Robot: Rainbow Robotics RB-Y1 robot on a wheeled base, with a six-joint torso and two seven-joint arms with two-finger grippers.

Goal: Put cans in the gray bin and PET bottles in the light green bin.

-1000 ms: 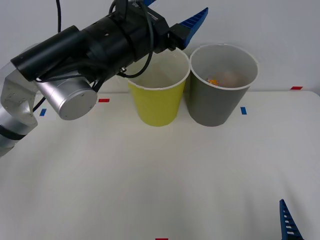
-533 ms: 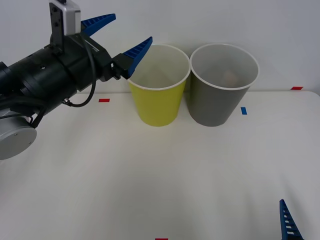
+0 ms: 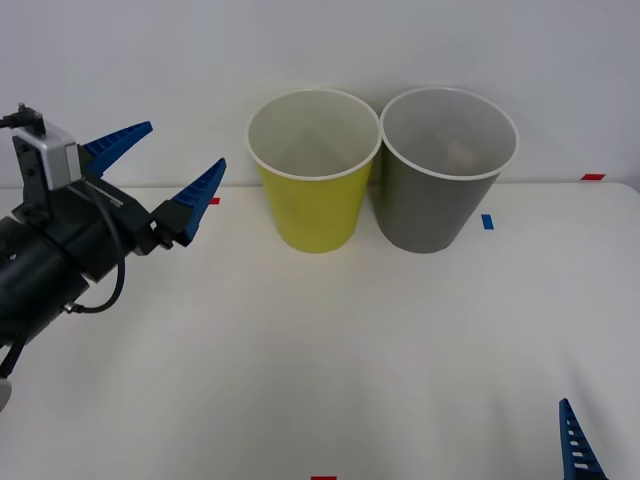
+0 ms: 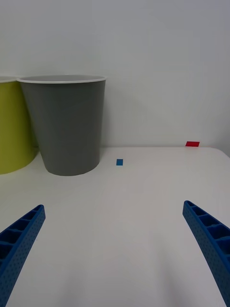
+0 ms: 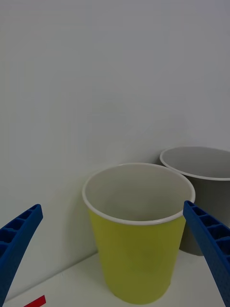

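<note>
White table (image 3: 330, 360), two bins at twelve o'clock, can (image 3: 461, 153) lying in the gray bin (image 3: 440, 190), left gripper (image 3: 165, 170) spread empty at nine o'clock — a careless swing could topple the green bin (image 3: 312, 195).

This is a bare robot test bench, a lab setup rather than a home or shop. A smooth matte white surface (image 3: 330, 350) meets a plain, unmarked white wall (image 3: 320, 50) with no furniture or decoration. Small red tape marks (image 3: 593, 176) and blue tape marks (image 3: 486, 221) are stuck flat on the surface as position markers, one blue mark ahead of the right end effector (image 4: 115, 249). Ahead of the left end effector (image 3: 165, 170), a round tapered yellow-green plastic wastebasket (image 3: 313, 200) and a round tapered dark gray plastic wastebasket (image 3: 440, 195) stand side by side against the wall like staged props.
</note>
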